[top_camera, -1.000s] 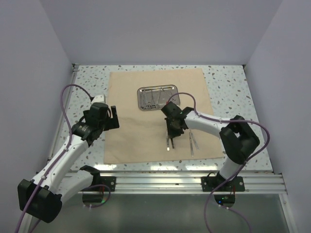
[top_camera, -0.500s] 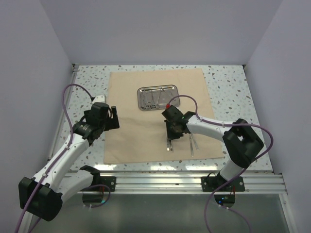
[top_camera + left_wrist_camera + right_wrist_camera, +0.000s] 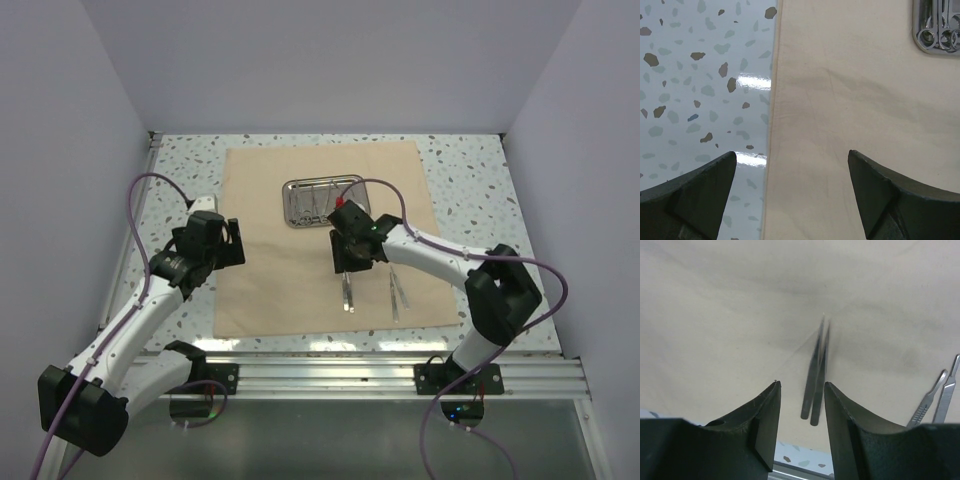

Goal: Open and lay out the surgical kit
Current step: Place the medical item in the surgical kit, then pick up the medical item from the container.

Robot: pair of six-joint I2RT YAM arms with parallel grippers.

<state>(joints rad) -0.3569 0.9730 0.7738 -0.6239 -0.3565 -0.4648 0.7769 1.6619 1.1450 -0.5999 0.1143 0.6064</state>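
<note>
A wide bare stretch of the cloth wrap (image 3: 272, 275) is found between the left gripper (image 3: 237, 242) and the tweezers (image 3: 347, 293). The far middle is taken by the steel tray (image 3: 287, 203). Beside the tweezers, towards the right, two thin silver instruments (image 3: 398, 293) are laid.

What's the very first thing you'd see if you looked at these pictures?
Probably the big tan cloth spread flat across the speckled table, with a shiny steel tray on its far part. Next, the right gripper hangs open over silver tweezers lying on the cloth, while the left gripper hovers open over the cloth's left edge.
</note>
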